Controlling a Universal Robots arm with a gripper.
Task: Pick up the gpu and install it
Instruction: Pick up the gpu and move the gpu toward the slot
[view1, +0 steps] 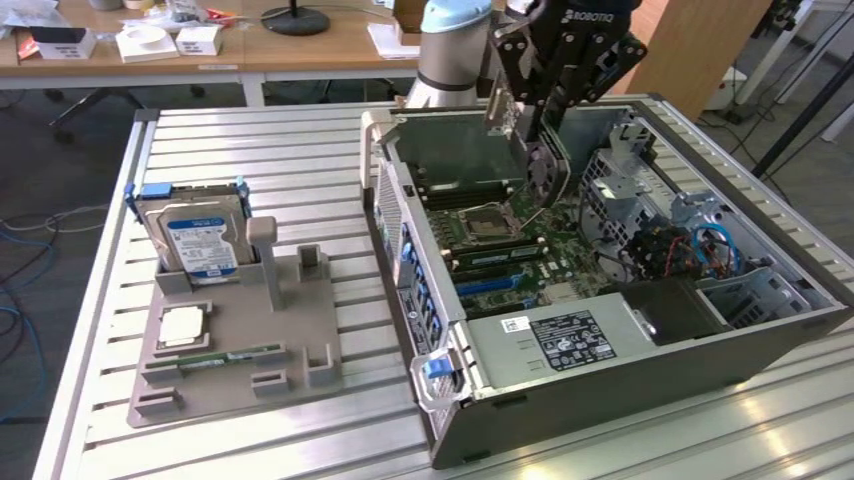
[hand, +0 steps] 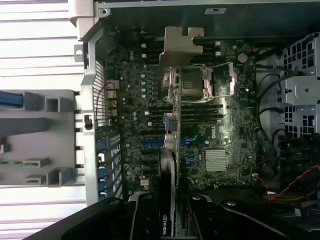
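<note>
Exterior view: the gripper (view1: 551, 105) hangs over the far end of the open computer case (view1: 641, 350), which lies on its side on the slatted table (view1: 267, 150). Its jaws are closed partway on the gpu (view1: 545, 168), pinching the card's upper edge. The card hangs straight down beneath the gripper, on edge, with its silver bracket (view1: 501, 105) toward the case's far wall. Its lower edge appears to stand well above the motherboard (view1: 514, 250), clear of the slots. Well off to the side of the gripper, outside the case, a grey holder (view1: 227, 340) carries the hard drive (view1: 200, 235). Wrist view: the gpu (hand: 169, 170) shows edge-on as a thin dark strip running out from between the black fingers (hand: 145, 215) of the gripper (hand: 170, 222) to the bracket (hand: 180, 47) at its far end. The motherboard (hand: 215, 125) lies directly below, and the card runs crosswise above the blue and black expansion slots. I judge the pick-up done and the card brought over the board, not yet lined up with the slots. Seating it in the slot looks not yet done, and the gripper has not let go.
</note>
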